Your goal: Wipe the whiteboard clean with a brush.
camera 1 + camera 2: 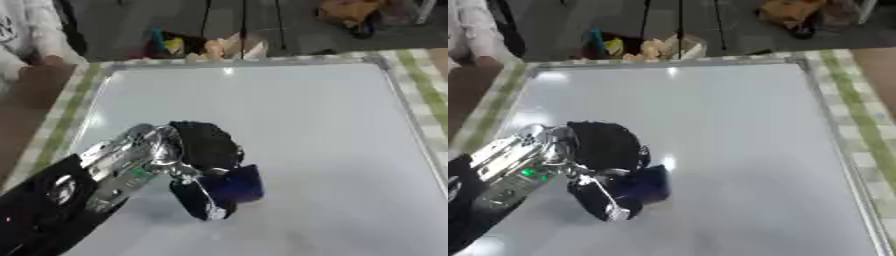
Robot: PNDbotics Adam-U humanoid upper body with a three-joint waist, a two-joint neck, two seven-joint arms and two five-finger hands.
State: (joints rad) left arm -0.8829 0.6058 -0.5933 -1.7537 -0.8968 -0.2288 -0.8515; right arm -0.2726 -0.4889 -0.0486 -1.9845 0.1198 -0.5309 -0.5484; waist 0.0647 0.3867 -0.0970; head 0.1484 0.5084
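Whiteboard (289, 115) lying flat on a surface (859, 100) covered with a green-and-white checked cloth; the board's metal frame runs along its far and right edges. The left hand (197, 155) enters from the lower left corner of the whiteboard, fingers and thumb curled around a dark blue brush (236, 184). The brush sits at the whiteboard's near left part, at or just above its face; contact cannot be confirmed. A faint greyish smudge shows on the board just below the hand. The rest of the whiteboard's face appears white, with light reflections near its far edge. The right hand appears in neither view.
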